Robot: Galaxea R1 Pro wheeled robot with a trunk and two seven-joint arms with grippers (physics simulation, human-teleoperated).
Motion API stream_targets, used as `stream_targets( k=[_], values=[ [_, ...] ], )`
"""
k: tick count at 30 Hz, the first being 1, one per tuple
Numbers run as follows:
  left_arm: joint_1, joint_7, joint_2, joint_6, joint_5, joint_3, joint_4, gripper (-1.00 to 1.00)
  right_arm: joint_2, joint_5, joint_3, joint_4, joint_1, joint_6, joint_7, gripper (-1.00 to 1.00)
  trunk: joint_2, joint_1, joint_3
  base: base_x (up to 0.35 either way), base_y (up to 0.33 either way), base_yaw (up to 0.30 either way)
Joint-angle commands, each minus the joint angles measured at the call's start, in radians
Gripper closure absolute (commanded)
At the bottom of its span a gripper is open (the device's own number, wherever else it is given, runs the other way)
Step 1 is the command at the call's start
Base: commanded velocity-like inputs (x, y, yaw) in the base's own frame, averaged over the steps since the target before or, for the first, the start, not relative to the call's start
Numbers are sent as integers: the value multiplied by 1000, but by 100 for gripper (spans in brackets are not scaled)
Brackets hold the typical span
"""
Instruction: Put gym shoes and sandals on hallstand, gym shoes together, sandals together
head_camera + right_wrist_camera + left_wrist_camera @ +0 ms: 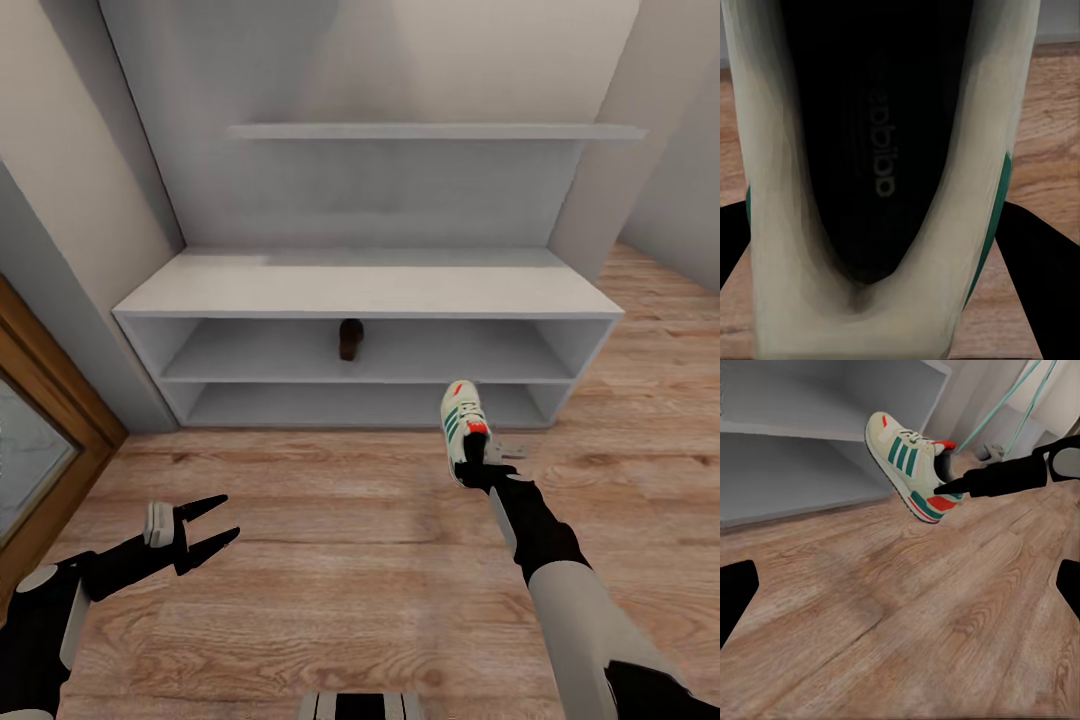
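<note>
Step in hand: carrying 1 white gym shoe with green stripes [462, 425] to the pale grey hallstand [365, 285]. Right gripper [485, 468] clenched on its heel, shoe just in front of the hallstand's low shelves, off the wood-plank floor [340, 540]. Next: lift fwd onto a shelf. Left gripper [210, 525] released, empty. A dark brown sandal [350, 339] sits on the hallstand's upper low shelf. Right wrist view shows the shoe's dark insole [881, 142]; left wrist view shows its side stripes.

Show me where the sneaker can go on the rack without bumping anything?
The bench top is bare from end to end, and so is the bottom shelf. The middle shelf holds one dark sandal at its centre, with free room on both sides. The right end effector holds the gym shoe just in front of the rack's right part.
</note>
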Motion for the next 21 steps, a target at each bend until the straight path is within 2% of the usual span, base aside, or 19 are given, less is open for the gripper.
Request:
stream_targets(
  k=[1, 7, 11, 13, 14, 15, 16, 17, 19, 21],
  values=[
    [-1, -4, 0, 11, 0, 1, 0, -100, 1, 10, -4, -2, -1, 5, 2, 100, -1, 0, -6, 0, 0, 60],
    [-1, -3, 1, 10, 0, 5, 0, -100, 1, 10, -4, 0, 1, 5, 1, 100, -1, 0, -10, 0, 0, 26],
    [-1, -3, -7, 9, 3, -11, 2, -100, 1, 10, -4, 8, 1, 5, 0, 100, -1, 0, -10, 0, 0, 2],
    [-1, -4, -34, 9, 2, -47, 3, -100, 1, 10, -4, 18, 1, 4, 0, 100, -1, 0, -11, 0, 2, 0],
    [-1, -3, -49, 9, 2, -78, 3, -100, 1, 10, -4, 21, 1, 4, 0, 100, -1, 0, -11, 0, 38, 0],
    [-1, -2, -60, 9, 2, -115, 4, -100, 1, 10, -4, 23, 1, 4, 0, 100, -1, 0, -11, 0, 87, 0],
    [-1, 1, -69, 9, 2, -171, 4, -100, 1, 10, -4, 25, 1, 3, 0, 100, -1, 0, -11, 0, 185, 0],
    [-1, 2, -72, 9, 2, -203, 4, -100, 1, 10, -4, 26, 1, 3, 0, 100, -1, 0, -11, 0, 231, 0],
    [-1, 3, -76, 10, 4, -238, 5, -100, 1, 10, -4, 27, 1, 3, 0, 100, -1, 0, -11, 0, 270, 0],
    [-1, 4, -78, 10, 4, -253, 5, -100, 1, 10, -4, 27, 1, 3, 1, 100, -1, 0, -11, 8, 296, 0]
  ],
)
